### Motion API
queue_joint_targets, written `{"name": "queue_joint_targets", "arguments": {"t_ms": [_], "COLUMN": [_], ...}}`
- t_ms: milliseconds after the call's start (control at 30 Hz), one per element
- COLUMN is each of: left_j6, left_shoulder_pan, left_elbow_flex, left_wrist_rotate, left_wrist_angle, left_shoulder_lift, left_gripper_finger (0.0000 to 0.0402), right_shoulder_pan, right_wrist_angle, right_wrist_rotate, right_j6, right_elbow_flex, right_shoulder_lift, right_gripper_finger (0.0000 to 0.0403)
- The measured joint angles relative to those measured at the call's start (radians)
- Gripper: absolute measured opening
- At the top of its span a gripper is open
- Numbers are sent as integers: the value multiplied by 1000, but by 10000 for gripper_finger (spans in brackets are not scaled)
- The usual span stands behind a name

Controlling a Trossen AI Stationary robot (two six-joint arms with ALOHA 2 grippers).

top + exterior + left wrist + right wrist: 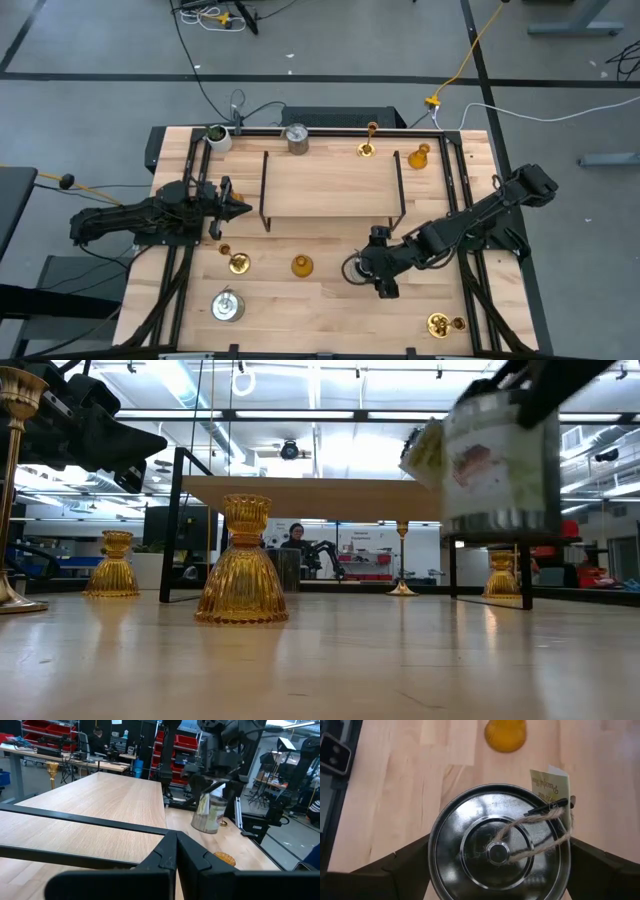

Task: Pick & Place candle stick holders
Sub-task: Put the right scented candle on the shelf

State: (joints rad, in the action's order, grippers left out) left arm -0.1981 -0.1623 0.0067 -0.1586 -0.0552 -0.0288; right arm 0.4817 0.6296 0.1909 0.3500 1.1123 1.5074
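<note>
So the right gripper (497,865) is clamping a silver tin (497,850) by its sides, holding it up off the table (330,300) near an amber holder (301,265). The left gripper (240,208) is sitting pinched together beside the rack (330,185).

Bright overhead strip lights; glare in low view; lifted can (497,460) blurred.
</note>
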Motion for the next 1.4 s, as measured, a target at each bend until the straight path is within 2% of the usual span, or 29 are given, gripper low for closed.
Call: {"name": "queue_joint_targets", "arguments": {"t_ms": [333,900,1400], "left_j6": [0,0,0], "left_shoulder_pan": [0,0,0], "left_elbow_flex": [0,0,0], "left_wrist_rotate": [0,0,0], "left_wrist_angle": [0,0,0], "left_shoulder_lift": [0,0,0], "left_gripper_finger": [7,7,7], "right_shoulder_pan": [-73,-217,-433], "right_wrist_angle": [178,345,360], "right_wrist_rotate": [2,1,4], "right_j6": [-5,-77,-171], "right_elbow_flex": [173,403,446], "right_shoulder_lift": [0,-1,2], "right_gripper_finger": [364,364,364]}}
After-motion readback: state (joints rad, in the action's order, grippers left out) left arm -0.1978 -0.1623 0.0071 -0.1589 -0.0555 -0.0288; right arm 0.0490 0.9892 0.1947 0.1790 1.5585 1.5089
